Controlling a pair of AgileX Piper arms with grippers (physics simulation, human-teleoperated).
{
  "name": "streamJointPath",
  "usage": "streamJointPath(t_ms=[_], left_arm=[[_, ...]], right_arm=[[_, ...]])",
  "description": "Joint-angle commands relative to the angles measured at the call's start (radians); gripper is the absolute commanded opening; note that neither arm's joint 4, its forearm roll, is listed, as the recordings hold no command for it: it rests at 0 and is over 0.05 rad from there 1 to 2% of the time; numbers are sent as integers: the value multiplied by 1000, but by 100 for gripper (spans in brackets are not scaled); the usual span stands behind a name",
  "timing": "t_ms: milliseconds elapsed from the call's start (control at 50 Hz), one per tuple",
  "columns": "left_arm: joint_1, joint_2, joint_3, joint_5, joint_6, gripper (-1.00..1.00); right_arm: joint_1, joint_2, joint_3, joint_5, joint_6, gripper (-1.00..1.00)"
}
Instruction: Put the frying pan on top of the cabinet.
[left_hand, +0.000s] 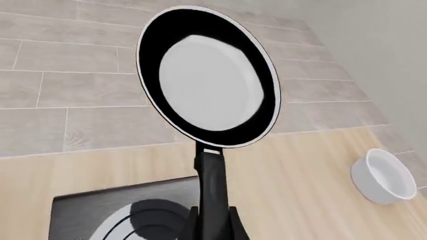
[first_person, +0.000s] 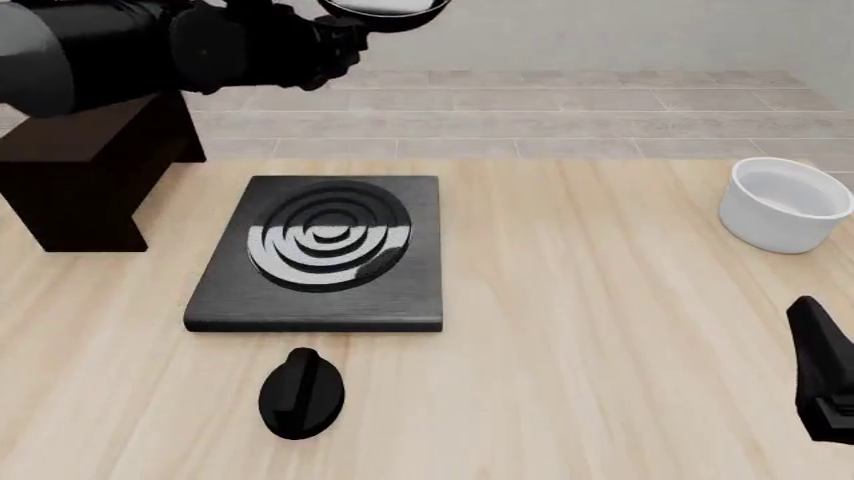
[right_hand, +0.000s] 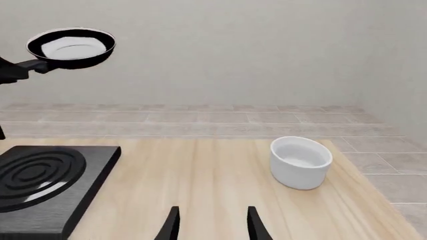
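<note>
The frying pan is glossy black with a pale reflective inside. My left gripper is shut on its long handle and holds it high in the air. In the front view the pan is cut off by the top edge, with my left gripper just left of it, up and to the right of the dark brown cabinet. The right wrist view also shows the pan held aloft. My right gripper is open and empty, low at the table's near right.
A flat black stove plate with concentric rings lies mid-table, below the pan. A black knob lies in front of it. A white bowl stands at the far right. The left arm overhangs the cabinet's top.
</note>
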Motion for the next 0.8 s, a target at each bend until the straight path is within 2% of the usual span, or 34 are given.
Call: streamJointPath(t_ms=[20, 180, 420, 460, 760, 800], left_arm=[[104, -81, 11, 2, 52, -100], [190, -135, 56, 5, 84, -100], [286, -178, 104, 28, 51, -100], [300, -185, 119, 17, 69, -100], [409, -222, 176, 38, 40, -100], [434, -240, 187, 34, 62, -100]], right_arm=[[1, 0, 0, 0, -3, 100], [-1, 0, 0, -1, 0, 100], [-2, 0, 0, -3, 1, 100], [-2, 0, -1, -3, 1, 100], [-1, -1, 0, -3, -2, 100], [0, -1, 0, -3, -2, 100]])
